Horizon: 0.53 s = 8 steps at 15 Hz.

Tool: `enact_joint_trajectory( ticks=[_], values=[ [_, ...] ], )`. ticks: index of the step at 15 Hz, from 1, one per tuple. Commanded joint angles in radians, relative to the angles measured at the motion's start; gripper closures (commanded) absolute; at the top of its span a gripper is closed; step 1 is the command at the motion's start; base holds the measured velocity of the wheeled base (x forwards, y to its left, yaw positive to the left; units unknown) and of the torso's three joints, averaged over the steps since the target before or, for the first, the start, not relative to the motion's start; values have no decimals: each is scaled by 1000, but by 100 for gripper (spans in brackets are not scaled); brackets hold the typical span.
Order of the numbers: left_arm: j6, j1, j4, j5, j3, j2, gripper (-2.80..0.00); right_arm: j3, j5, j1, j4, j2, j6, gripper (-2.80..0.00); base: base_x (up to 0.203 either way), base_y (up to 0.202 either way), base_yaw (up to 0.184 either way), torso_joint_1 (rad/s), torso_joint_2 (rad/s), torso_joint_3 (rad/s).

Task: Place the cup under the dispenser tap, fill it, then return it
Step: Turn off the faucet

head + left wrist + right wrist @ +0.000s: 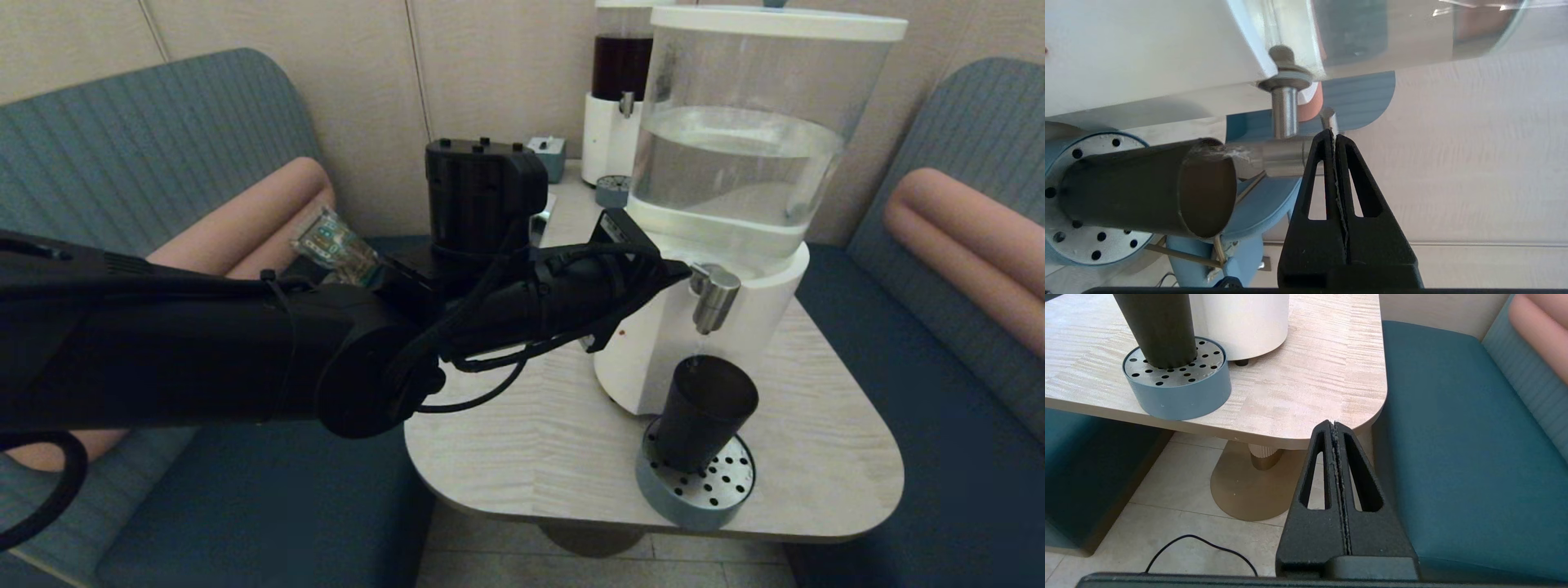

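The black cup [702, 412] stands upright on a round blue-grey perforated drip tray [731, 498], directly below the steel dispenser tap [714, 298] of the large white-based dispenser [735, 163]. A thin trickle seems to run from the spout into the cup. My left gripper [684, 273] reaches across the table and is shut, its tips [1334, 132] against the tap's small lever [1328, 116]. In the left wrist view the cup [1139, 192] has its mouth just under the spout [1274, 157]. My right gripper [1334, 424] is shut and holds nothing, low beside the table's near right corner.
A slimmer dispenser with dark liquid [620, 90] stands at the back, with a small round tray [612, 189] before it. A black boxy shape is part of my left arm. Blue padded seats [939, 425] flank the table.
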Motion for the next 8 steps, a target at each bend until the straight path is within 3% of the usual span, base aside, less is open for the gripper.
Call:
enact_joint_trajectory(
  ticks=[1, 8],
  values=[
    [-6, 1, -3, -2, -5, 9, 0, 15, 0, 1, -1, -1, -1, 0, 0, 0, 0, 0, 0, 0],
    [-6, 1, -2, -3, -59, 53, 0, 15, 0, 1, -1, 0, -1, 0, 0, 0, 0, 0, 0, 0]
  ],
)
